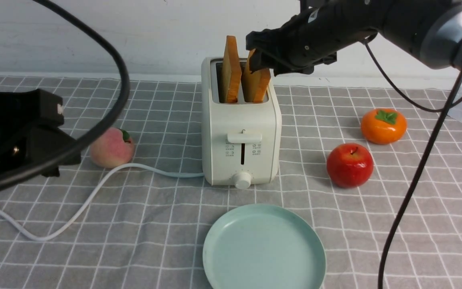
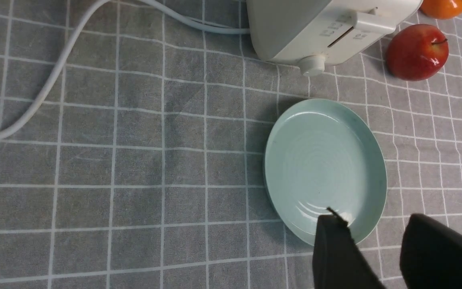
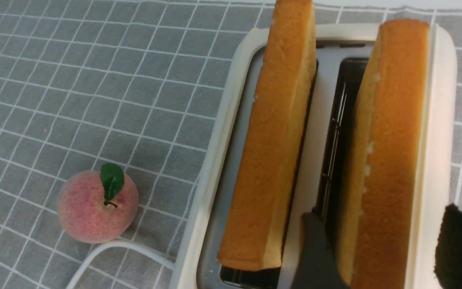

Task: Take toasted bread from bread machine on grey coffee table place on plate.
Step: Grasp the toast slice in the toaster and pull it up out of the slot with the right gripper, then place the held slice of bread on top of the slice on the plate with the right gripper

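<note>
**Front view: toast (image 1: 231, 72) sitting in the toaster (image 1: 241, 120), right gripper (image 1: 264, 66) over it**

Toaster is in the middle of the table (image 1: 155, 224) with both slots loaded, left slice (image 1: 230, 80) and right slice (image 1: 258, 88) standing on edge. The right gripper is down at the right slice's top. In the right wrist view 1 finger (image 3: 315, 253) sits between the 2 slices and the other hangs out past the toaster's wall, so the jaws are spread around that slice, not pinching yet. Left gripper (image 2: 371, 218) hovers off at the far left, jaws apart and holding nothing. Plate sits just in front of the toaster. Peach (image 1: 112, 147) is on the left by the cord (image 1: 94, 192), apple (image 1: 349, 164) and orange fruit (image 1: 383, 126) on the right.
</note>
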